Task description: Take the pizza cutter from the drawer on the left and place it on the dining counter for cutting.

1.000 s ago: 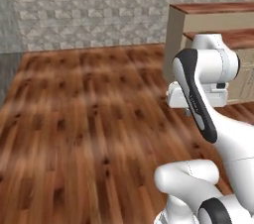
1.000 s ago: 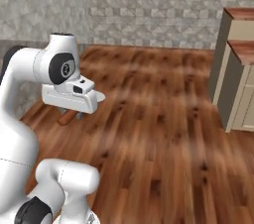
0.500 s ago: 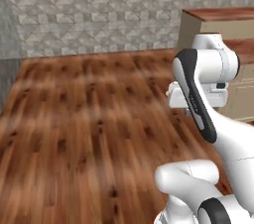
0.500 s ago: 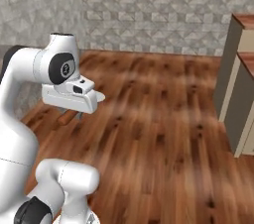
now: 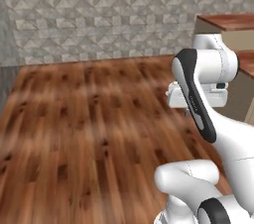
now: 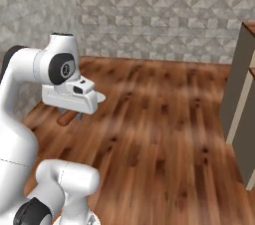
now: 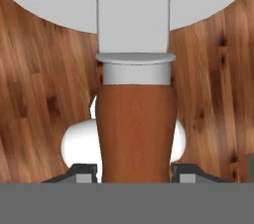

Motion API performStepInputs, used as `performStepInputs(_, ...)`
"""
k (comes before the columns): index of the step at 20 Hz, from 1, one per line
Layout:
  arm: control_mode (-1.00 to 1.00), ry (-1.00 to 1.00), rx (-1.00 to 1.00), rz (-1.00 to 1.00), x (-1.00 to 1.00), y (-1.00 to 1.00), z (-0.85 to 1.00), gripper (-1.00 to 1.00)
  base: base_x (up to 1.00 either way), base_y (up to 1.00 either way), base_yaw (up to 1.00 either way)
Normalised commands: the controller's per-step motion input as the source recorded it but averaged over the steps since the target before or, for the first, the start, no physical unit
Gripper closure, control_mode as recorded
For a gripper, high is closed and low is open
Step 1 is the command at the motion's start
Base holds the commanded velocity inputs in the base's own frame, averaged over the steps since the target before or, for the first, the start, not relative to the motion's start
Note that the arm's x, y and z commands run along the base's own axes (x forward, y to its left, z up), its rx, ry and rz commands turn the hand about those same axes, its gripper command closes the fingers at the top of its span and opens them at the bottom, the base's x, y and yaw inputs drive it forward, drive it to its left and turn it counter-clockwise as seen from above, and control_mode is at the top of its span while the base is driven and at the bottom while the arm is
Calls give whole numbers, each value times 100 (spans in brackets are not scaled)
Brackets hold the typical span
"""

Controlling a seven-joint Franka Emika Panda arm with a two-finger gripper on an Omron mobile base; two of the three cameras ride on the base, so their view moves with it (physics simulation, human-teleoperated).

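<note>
1. Reddish-brown handle of the pizza cutter [image 7: 135, 131] clamped between both fingertips [image 7: 82, 172] at bottom centre of the hand view; pale metal end toward the top.
2. Gripper [image 6: 74, 112] at left centre of the right base view, handle poking out lower left.
3. Wooden floor [image 5: 84, 119] underneath; patterned grey wall [image 5: 99, 15] across the top; beige cabinet [image 6: 241, 119] at right edge.

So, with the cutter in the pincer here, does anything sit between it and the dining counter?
Nothing visible does. The pincer grips the reddish-brown-handled pizza cutter over bare wood-plank floor. The wood-topped beige unit to the right may be the counter; I cannot tell.
</note>
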Motion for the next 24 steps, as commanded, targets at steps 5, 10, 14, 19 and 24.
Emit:
performStepInputs(5,100,0,0,0,0,0,0,100,100,12,0)
performStepInputs(10,100,0,0,0,0,0,0,100,100,6,0)
performStepInputs(14,100,0,0,0,0,0,0,100,100,0,0)
performStepInputs(19,100,0,0,0,0,0,0,100,100,0,0)
performStepInputs(24,100,0,0,0,0,0,0,100,100,0,0)
